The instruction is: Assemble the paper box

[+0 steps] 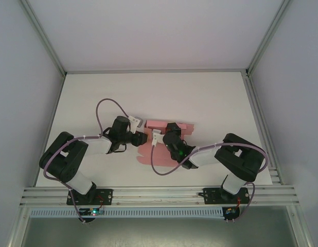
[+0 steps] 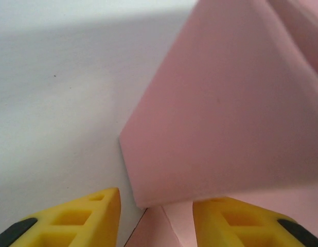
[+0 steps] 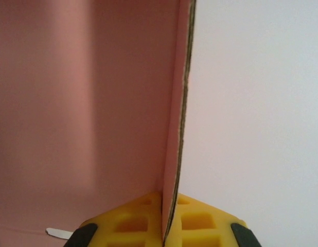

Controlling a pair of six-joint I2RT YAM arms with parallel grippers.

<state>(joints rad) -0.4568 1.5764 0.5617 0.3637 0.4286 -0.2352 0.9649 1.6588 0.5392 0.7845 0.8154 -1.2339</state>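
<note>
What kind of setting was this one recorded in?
Probably a lab robot cell rather than a home or workshop: a white table carrying a pink paper box, boxed in by plain white walls and aluminium frame rails.

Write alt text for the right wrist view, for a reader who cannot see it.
The yellow right claw is shut on a thin panel of the pink paper box, whose edge runs straight up the middle of the picture. The panel's pink face covers the left half, and a plain white surface lies to its right.
</note>
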